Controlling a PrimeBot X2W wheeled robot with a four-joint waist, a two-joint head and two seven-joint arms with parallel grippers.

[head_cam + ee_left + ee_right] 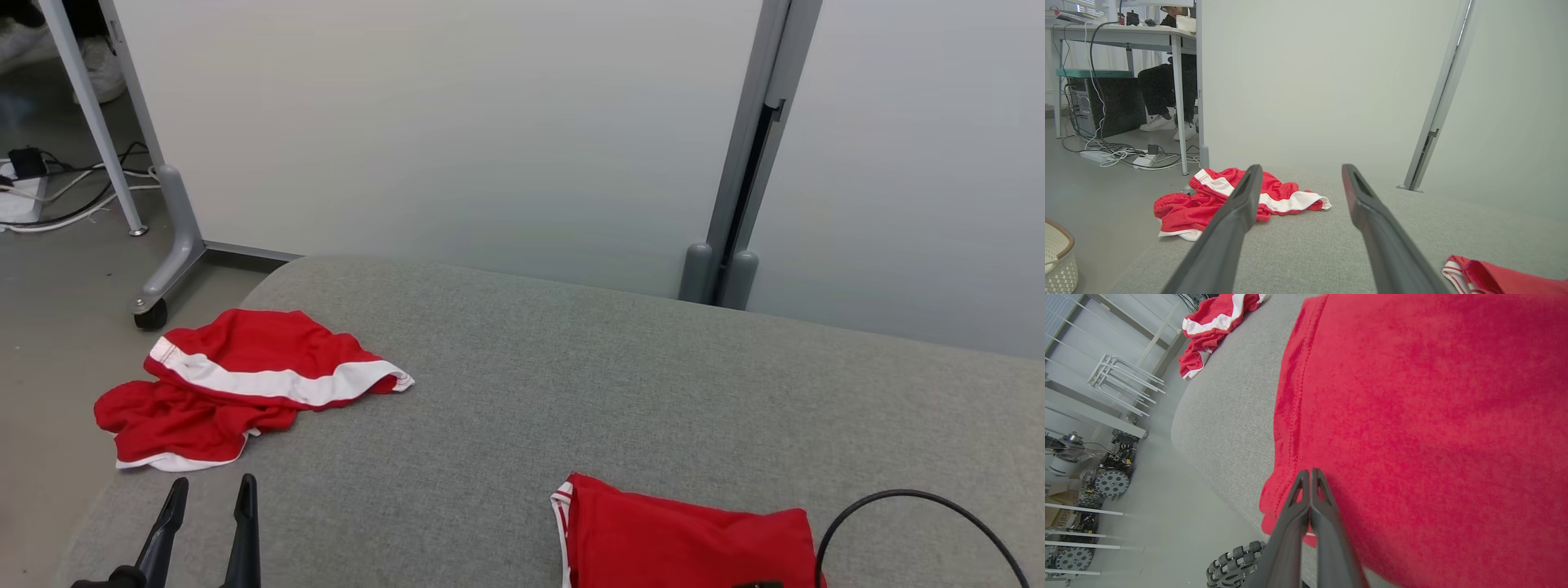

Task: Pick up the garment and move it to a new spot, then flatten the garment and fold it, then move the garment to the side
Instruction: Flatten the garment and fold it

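Observation:
The garment (694, 539), red with a white-trimmed hem, lies folded at the front right of the grey padded surface (571, 367). Its fabric (1433, 416) takes up most of the right wrist view. My right gripper (1310, 471) is shut, its fingertips pressed together on the fabric close to the garment's near edge. My left gripper (208, 498) stands open at the front left, with nothing between its fingers (1237, 212). Beyond it lies a crumpled red garment with a white stripe (237, 384), hanging partly over the surface's left edge.
White partition panels (449, 122) on grey posts stand right behind the surface, one on a wheeled foot (151, 313). Cables and a power strip (33, 188) lie on the floor at left. A woven basket (1057, 261) sits low left. A person's legs (1163, 98) show under a desk.

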